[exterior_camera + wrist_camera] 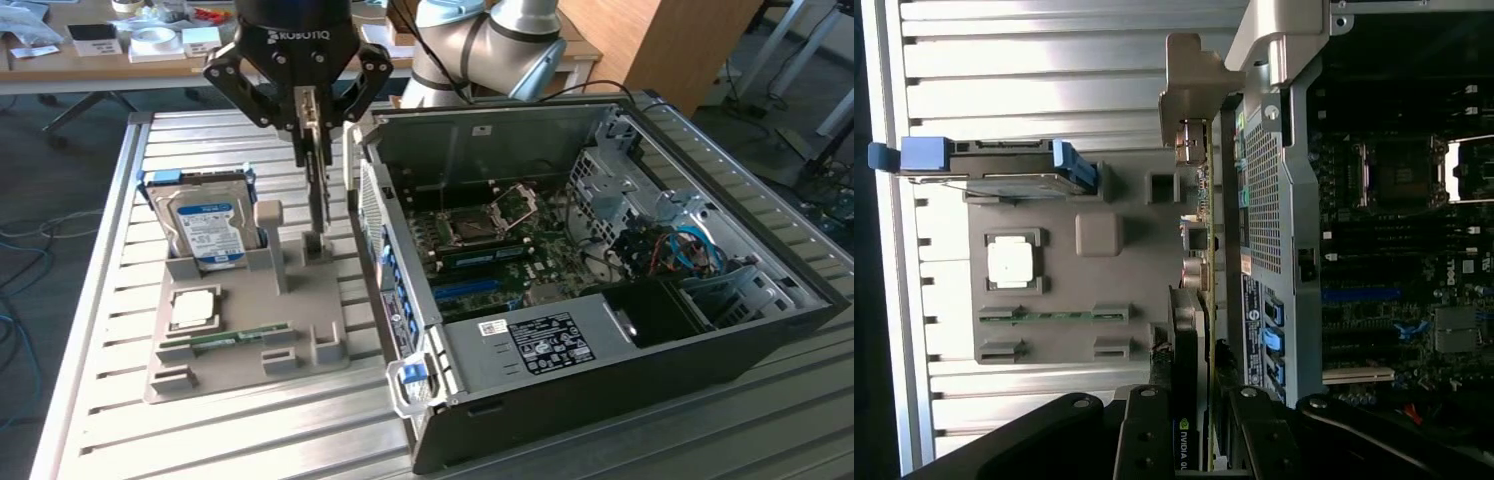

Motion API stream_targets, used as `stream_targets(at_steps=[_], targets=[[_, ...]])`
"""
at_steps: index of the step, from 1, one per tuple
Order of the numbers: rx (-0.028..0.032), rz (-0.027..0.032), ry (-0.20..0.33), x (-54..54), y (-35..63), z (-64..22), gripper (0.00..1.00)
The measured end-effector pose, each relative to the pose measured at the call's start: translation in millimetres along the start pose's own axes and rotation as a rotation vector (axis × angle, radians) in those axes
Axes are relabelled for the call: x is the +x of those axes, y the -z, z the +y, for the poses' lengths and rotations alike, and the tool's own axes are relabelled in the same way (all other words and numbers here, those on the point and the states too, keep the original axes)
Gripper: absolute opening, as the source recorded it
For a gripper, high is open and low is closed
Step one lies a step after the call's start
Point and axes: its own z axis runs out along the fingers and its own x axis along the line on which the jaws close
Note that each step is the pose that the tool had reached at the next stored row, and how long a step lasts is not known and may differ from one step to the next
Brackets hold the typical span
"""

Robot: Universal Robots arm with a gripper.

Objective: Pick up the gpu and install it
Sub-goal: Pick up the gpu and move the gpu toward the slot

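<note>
Gripper: the gripper [310,118] comes straight down with its fingers [1144,438] pinched on the top edge of the gpu [318,185], so it hangs edge-on between them.

Gpu: upright, thin side to the exterior camera, lower end right at a slot post of the grey parts tray [247,350]. Honestly can't tell if it's clear of the slot or sitting in it. Either way it's not in the pc case [747,330] yet.

Neighbours: the hard drive [207,225] stands on the same tray, near the gpu on the exterior view's left. The case's open side is just beside it on the right.

Risk, slipping: that's a narrow pinch on a thin edge. My guess is the gpu could pivot or slide in the grip if its bottom snags the slot.

Risk, tray: if the slot grabs, the whole tray might lift or drag along and rattle the hard drive.

Risk, case rim: with the metal wall that close, the bracket end could clip it on the way across.

Risk, seating: if the gpu ends up tilted it won't line up with the motherboard [514,255] slot. Pressing down like that could bend contacts or flex the board.
</note>
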Motion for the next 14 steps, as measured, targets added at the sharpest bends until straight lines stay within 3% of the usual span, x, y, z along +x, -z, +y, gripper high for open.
stream_targets(at_steps=[14], targets=[[0.0000, 0.0000, 0.000, -21.2, 0.3, 1.4, 0.27]])
